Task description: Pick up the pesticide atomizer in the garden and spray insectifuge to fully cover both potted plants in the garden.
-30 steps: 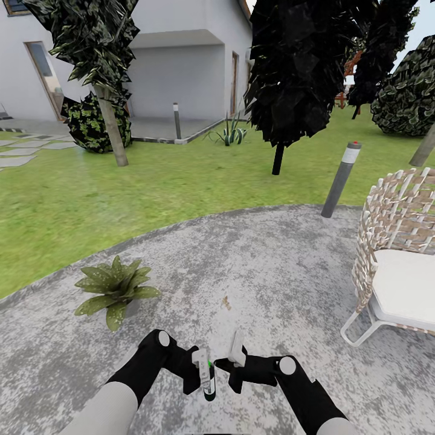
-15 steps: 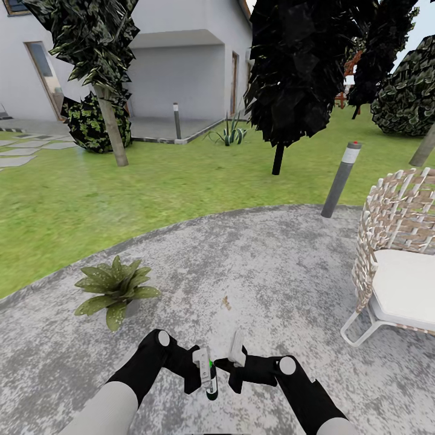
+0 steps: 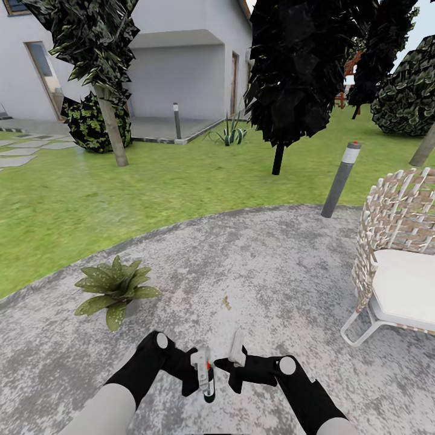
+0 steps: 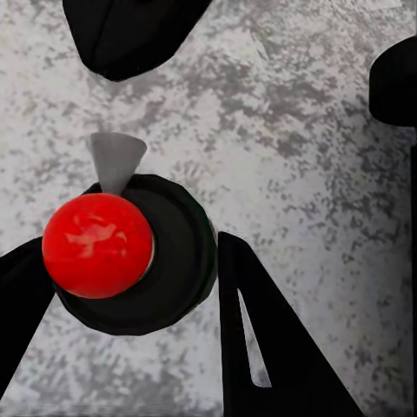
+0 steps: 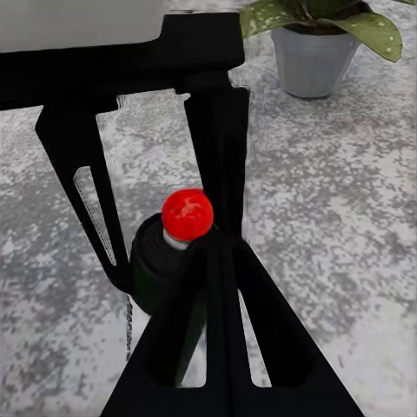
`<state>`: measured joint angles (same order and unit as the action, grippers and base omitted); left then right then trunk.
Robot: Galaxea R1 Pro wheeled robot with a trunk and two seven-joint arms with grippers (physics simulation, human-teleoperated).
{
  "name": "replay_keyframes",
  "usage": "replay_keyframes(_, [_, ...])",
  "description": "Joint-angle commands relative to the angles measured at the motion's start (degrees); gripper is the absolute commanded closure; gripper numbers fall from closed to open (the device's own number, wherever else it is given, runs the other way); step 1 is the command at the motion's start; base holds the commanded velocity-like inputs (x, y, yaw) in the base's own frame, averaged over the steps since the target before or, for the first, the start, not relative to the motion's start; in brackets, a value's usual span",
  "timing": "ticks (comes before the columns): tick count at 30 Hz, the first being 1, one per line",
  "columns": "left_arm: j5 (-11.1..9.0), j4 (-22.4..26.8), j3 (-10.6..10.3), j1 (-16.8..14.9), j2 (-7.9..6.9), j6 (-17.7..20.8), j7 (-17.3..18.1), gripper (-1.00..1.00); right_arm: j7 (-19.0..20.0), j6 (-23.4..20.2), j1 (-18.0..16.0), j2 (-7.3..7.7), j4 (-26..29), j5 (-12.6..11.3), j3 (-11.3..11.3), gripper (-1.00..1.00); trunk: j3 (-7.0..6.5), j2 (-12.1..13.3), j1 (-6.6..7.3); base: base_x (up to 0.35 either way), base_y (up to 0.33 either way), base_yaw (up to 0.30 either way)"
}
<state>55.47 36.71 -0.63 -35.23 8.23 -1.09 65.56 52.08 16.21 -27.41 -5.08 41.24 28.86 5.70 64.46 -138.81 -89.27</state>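
Dark-green pesticide atomizer is held upright between closed fingers of left gripper, red tip up. Right gripper just beside it, fingers shut. Potted plant is located ahead-left on grey paving, nearer left arm.

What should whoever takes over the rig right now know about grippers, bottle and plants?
Left gripper: shut on the pesticide atomizer, upright, red tip up, low over the paving.
Right gripper: shut, holding nothing, close beside the bottle.
One potted plant stands on the paving ahead to the left.
Done: atomizer picked up.
Left: aim at this plant, spray it fully, then find and spray the other one.
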Motion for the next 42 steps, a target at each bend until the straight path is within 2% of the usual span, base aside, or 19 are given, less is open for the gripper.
replay_keyframes(1, [0.47, 0.09, -0.03, 0.15, -0.14, -0.12, 0.13, 1.00, 0.04, 0.31, -0.02, -0.02, 0.07, 0.50, -0.07, 1.00, 0.05, -0.02, 0.01, 0.000, 0.000, 0.000])
replay_keyframes(4, [0.71, 0.11, -0.07, 0.32, -1.18, -0.14, 0.10, 1.00, 0.04, 0.31, -0.02, -0.02, 0.07, 0.50, -0.07, 1.00, 0.05, -0.02, 0.01, 0.000, 0.000, 0.000])
replay_keyframes(7, [0.74, 0.11, -0.07, 0.43, -4.07, -0.14, 0.10, 1.00, 0.04, 0.31, -0.02, -0.02, 0.07, 0.56, -0.07, 1.00, 0.05, -0.02, 0.01, 0.000, 0.000, 0.000])
replay_keyframes(15, [0.78, 0.12, -0.08, 0.53, -9.97, -0.14, 0.08, 1.00, 0.04, 0.31, -0.02, 0.14, -0.09, 0.59, -0.11, 1.00, 0.05, -0.02, 0.01, 0.000, 0.000, 0.000])
replay_keyframes(16, [0.78, 0.12, -0.08, 0.56, -10.84, -0.14, 0.05, 1.00, 0.04, 0.31, -0.02, 0.27, -0.10, 0.59, -0.13, -1.00, 0.05, -0.02, 0.01, 0.000, 0.000, 0.000])
replay_keyframes(19, [0.80, -0.42, -0.12, 0.63, -13.72, -0.14, 0.02, 1.00, 0.04, 0.38, -0.02, 0.54, -0.32, 0.68, -0.16, -1.00, 0.05, -0.02, 0.01, 0.000, 0.000, 0.000])
replay_keyframes(21, [0.80, -0.65, -0.03, 1.13, -14.79, -0.05, -0.19, 1.00, -0.15, 0.39, -0.02, 0.59, -0.45, 0.74, -0.21, -1.00, 0.05, -0.02, 0.01, 0.000, 0.000, 0.000])
replay_keyframes(23, [0.60, -0.71, 0.43, 1.83, -15.16, 0.07, -2.43, 1.00, -0.42, 0.44, -0.02, 0.85, -0.68, 0.76, -0.45, -1.00, 0.05, -0.02, 0.01, 0.000, 0.000, 0.000])
replay_keyframes(27, [-0.16, -0.94, 1.71, 3.45, -15.04, 0.27, -13.06, 1.00, -3.23, 0.67, 0.04, 3.98, -3.16, 0.71, -0.59, -1.00, 0.05, -0.02, 0.01, 0.000, 0.000, 0.000])
replay_keyframes(28, [-0.58, -1.42, 2.55, 4.64, -14.64, 0.24, -17.48, 1.00, -5.80, 0.71, 0.05, 5.78, -5.74, 0.56, -0.59, -1.00, 0.05, -0.02, 0.01, 0.000, 0.000, 0.000])
replay_keyframes(30, [-2.81, -3.64, 3.49, 6.26, -13.45, 0.14, -25.14, 1.00, -11.53, 0.79, 0.10, 8.11, -12.21, 0.27, -0.64, -1.00, 0.05, -0.02, 0.01, 0.000, 0.000, 0.000])
replay_keyframes(33, [-9.72, -9.88, 3.88, 7.06, -11.66, -0.47, -37.10, 1.00, -23.72, 0.91, 0.14, 9.05, -23.02, 0.06, -0.73, -1.00, 0.05, -0.02, 0.01, 0.000, 0.000, 0.000])
replay_keyframes(34, [-13.64, -12.36, 3.95, 7.17, -10.99, -1.52, -42.86, 1.00, -30.34, 1.00, 0.15, 8.95, -27.24, -0.03, -0.75, -1.00, 0.05, -0.02, 0.01, 0.000, 0.000, 0.000])
replay_keyframes(36, [-18.94, -15.23, 3.96, 7.23, -9.93, -3.80, -50.47, 1.00, -39.85, 1.27, 0.16, 8.65, -31.77, -0.16, -0.76, -1.00, 0.05, -0.02, 0.01, 0.000, 0.000, 0.000])
replay_keyframes(37, [-22.69, -17.43, 3.96, 7.27, -9.35, -5.82, -55.86, 1.00, -47.04, 1.91, 0.19, 8.16, -34.27, -0.34, -0.83, -1.00, 0.05, -0.02, 0.01, 0.000, 0.000, 0.000])
replay_keyframes(38, [-25.15, -19.01, 3.98, 7.29, -9.12, -7.17, -59.20, 1.00, -51.62, 2.69, 0.24, 7.72, -35.60, -0.86, -1.10, -1.00, 0.05, -0.02, 0.01, 0.000, 0.000, 0.000])
replay_keyframes(39, [-28.81, -21.60, 4.00, 7.34, -8.92, -9.24, -63.64, 1.00, -57.67, 4.27, 0.29, 6.87, -37.22, -2.57, -1.67, -1.00, 0.05, -0.02, 0.01, 0.000, 0.000, 0.000])
replay_keyframes(41, [-34.13, -25.99, 3.96, 7.93, -8.81, -12.77, -68.40, 1.00, -64.59, 6.47, 0.60, 5.59, -38.79, -7.01, -2.25, -1.00, 0.05, -0.02, 0.01, 0.000, 0.000, 0.000])
replay_keyframes(42, [-35.50, -27.06, 3.93, 8.49, -8.79, -14.15, -69.37, 1.00, -66.13, 6.94, 0.89, 5.34, -39.04, -8.94, -2.35, -1.00, 0.05, -0.02, 0.01, 0.000, 0.000, 0.000])
